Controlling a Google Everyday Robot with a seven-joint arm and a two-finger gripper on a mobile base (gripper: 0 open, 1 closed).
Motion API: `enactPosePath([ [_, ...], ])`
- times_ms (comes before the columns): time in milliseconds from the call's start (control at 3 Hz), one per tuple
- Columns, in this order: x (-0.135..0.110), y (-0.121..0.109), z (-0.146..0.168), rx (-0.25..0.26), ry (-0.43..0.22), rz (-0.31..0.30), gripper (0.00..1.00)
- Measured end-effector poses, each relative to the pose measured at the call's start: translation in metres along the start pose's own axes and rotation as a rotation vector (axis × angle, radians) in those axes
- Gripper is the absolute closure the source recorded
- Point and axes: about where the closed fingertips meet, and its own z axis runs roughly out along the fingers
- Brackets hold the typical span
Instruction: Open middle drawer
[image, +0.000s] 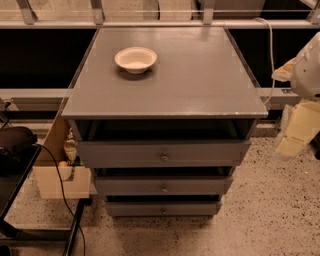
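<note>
The grey cabinet (165, 85) fills the middle of the camera view, with three flat-fronted drawers stacked below its top. The middle drawer (200, 186) is the second one down, and its small round knob (164, 188) sits at centre. A dark gap shows above its front. The top drawer (210, 152) juts out furthest and the bottom drawer (200, 208) lies lowest. My gripper (296, 134) hangs at the right edge of the view, beside the cabinet's right side, apart from all the drawers and well above the top one.
A white bowl (135, 59) rests on the cabinet top, back left. A cardboard box (60, 175) stands against the cabinet's left side. A black stand with a cable (20, 165) occupies the lower left. Speckled floor (270, 215) spreads in front and to the right.
</note>
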Motion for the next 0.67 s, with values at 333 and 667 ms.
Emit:
enactPosePath([
  [333,0.005,0.008,0.02,-0.014,-0.014,0.026,0.0],
  [667,0.009,0.021,0.046,-0.028,-0.036,0.046,0.0],
])
